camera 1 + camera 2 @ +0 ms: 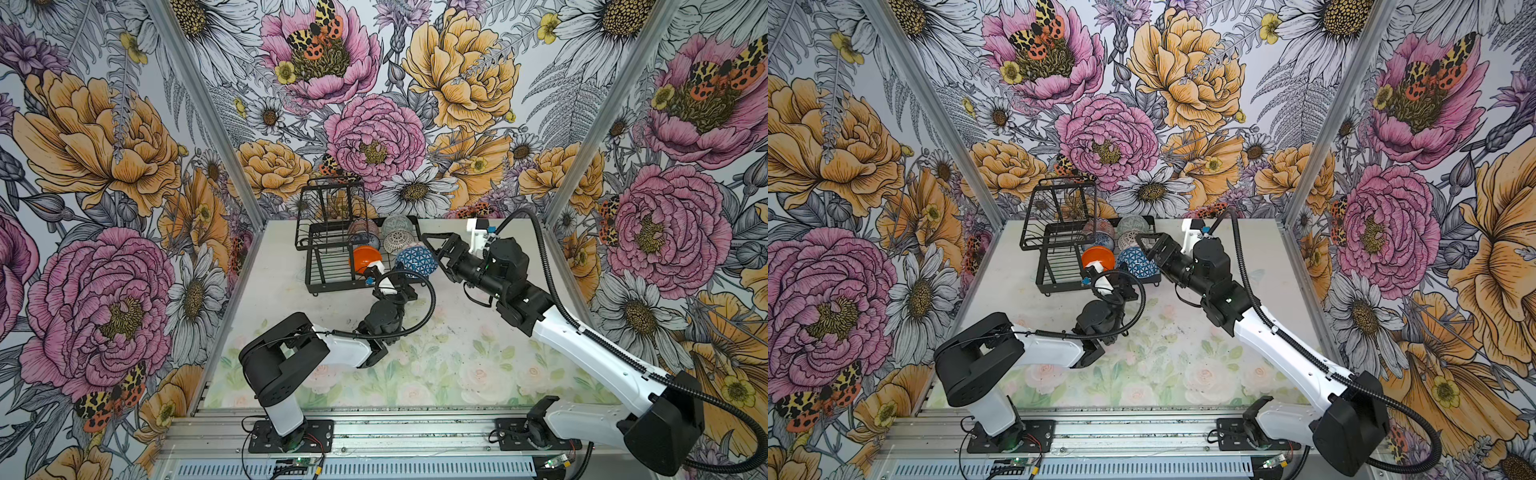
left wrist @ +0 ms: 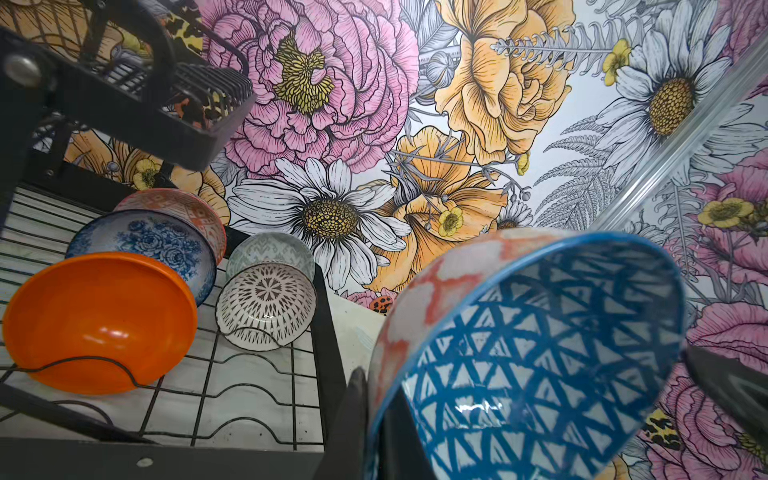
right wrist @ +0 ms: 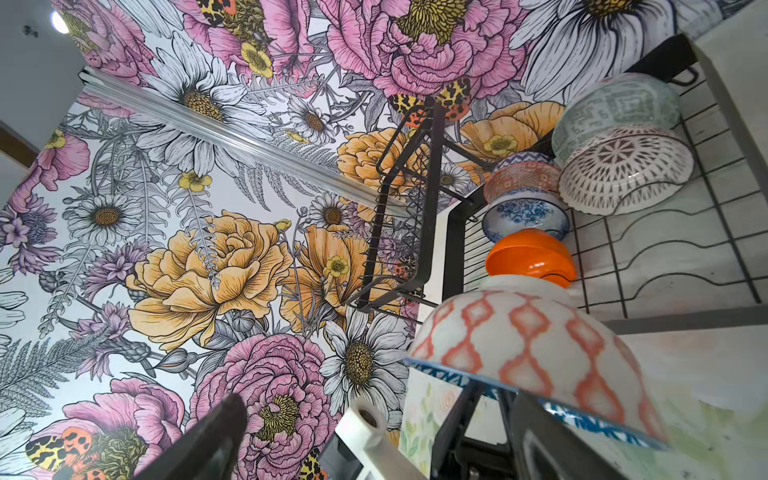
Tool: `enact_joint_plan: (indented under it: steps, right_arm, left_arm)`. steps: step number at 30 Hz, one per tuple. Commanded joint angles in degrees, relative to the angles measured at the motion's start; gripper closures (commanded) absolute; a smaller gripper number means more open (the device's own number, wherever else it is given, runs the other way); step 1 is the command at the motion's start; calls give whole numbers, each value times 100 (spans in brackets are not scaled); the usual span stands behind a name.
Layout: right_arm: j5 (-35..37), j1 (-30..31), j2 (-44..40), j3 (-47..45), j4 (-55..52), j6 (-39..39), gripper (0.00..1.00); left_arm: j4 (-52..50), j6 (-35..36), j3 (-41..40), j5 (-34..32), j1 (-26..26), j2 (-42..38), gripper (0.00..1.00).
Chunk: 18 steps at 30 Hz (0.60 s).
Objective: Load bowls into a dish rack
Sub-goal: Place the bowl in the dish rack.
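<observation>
Bowls, five of them, stood on edge in the dish rack (image 2: 330, 340). The sixth, the blue geometric bowl (image 1: 415, 259), hung tilted at the rack's near right corner, clear of the bench (image 1: 457, 332). The left fingers (image 2: 355, 415) were pinching its rim, one inside and one outside. The right fingers (image 3: 208, 440) stood spread just beside the bowl, holding nothing. Empty slot wires lay on the near side of the lattice bowl (image 1: 398, 241), close under the held bowl, so the left arm looked best placed to lower it, rim parallel to that neighbour.
</observation>
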Motion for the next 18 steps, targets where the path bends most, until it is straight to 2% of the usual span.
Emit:
enact_joint_plan:
  steps: [1,13,18]
  right_arm:
    - [160,50,152,222,350,133,1]
    - [121,185,610,380,715,487,13]
    - [287,196,642,403,715,458,25]
  left_arm:
    - [1120,412,97,-167,-101,36,100]
    - [1214,657,122,-144,-67,56,100]
    - [1215,649,122,-80,-63,49,100]
